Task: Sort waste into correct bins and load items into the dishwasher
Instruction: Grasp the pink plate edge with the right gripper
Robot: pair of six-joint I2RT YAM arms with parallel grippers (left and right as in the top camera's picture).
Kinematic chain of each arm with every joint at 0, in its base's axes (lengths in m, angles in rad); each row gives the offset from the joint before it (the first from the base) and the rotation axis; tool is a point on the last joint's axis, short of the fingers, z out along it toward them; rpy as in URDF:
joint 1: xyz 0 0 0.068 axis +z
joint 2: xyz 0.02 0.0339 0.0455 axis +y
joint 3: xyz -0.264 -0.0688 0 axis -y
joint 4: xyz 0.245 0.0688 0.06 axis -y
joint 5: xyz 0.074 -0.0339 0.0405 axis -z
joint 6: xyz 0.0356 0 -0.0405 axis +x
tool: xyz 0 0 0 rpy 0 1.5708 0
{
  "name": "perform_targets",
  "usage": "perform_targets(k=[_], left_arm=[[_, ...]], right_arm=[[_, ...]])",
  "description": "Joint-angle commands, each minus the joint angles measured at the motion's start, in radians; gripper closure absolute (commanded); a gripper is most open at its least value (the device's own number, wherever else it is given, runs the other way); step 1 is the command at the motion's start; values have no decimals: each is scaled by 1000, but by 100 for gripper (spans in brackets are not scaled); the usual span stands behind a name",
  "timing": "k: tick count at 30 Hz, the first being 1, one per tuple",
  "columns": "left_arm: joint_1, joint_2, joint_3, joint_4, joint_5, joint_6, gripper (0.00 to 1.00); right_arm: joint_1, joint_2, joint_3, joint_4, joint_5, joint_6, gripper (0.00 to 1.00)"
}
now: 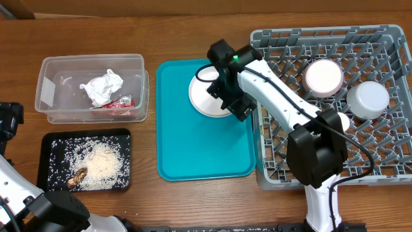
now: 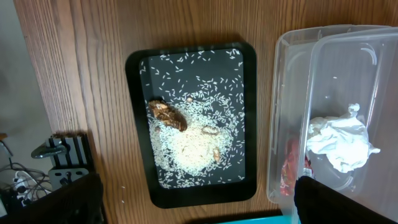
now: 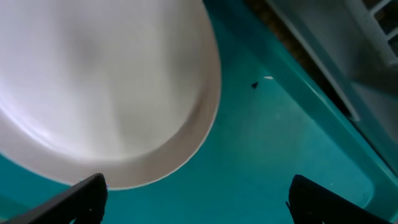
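Observation:
A white plate lies on the teal tray at its far right part; it fills the upper left of the right wrist view. My right gripper hovers just over the plate's near right edge, open and empty. The grey dishwasher rack at the right holds a pink-white bowl and a white bowl. My left gripper is open and empty, high over the black tray of rice and food scraps.
A clear plastic bin at the far left holds crumpled white paper and a red wrapper. The black tray with rice sits in front of it. The left arm's base is at the lower left edge.

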Motion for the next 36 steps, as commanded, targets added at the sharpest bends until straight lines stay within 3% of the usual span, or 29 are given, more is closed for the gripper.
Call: perform_targets(k=[1,8,33,36], left_arm=[[5,-8,13,0,-10,-21,0],[5,-8,13,0,-10,-21,0],[5,-8,13,0,-10,-21,0],[5,-8,13,0,-10,-21,0]], right_arm=[[6,-12,-45,30,33,61,5],[6,-12,-86,115,11,61,9],[66,109,-86,139,48,109,12],[71,116,-86,139,47,109,16]])
